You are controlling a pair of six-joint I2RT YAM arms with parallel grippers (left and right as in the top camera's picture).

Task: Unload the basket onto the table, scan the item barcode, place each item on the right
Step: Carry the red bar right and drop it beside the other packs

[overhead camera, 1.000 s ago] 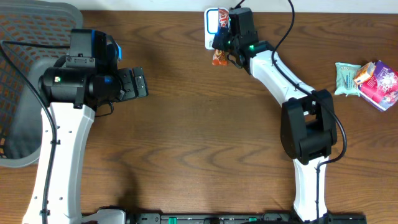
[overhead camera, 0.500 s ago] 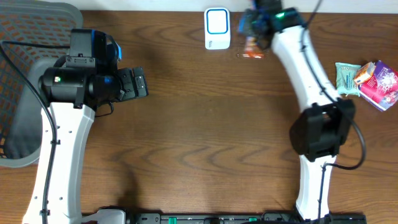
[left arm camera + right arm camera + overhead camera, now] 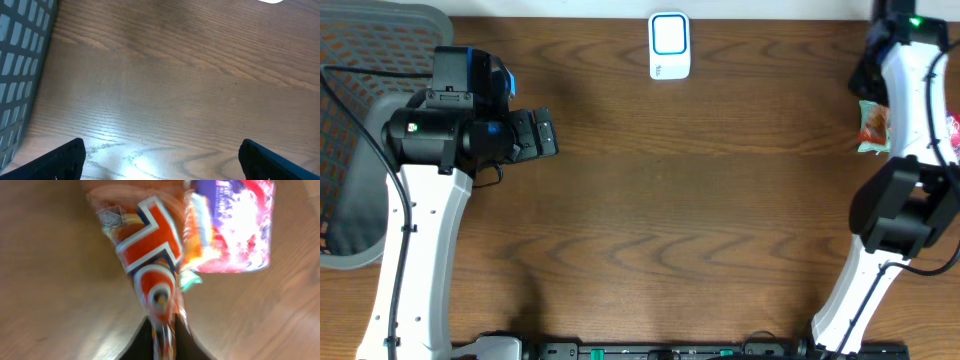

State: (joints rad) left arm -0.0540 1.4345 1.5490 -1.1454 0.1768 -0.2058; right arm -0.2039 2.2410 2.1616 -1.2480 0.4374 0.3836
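- A brown wood-grain table fills every view.
- A grey mesh basket sits at the table's left edge, its grid wall showing in the left wrist view.
- A purple and pink packet, blurred, lies on the table at the far right.
- A sliver of pale green packet shows just beside it.

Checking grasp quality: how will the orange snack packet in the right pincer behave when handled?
Likely floppy: the orange snack packet looks creased, pinched at one end by the right pincer. Probably light; its glossy film may slip.
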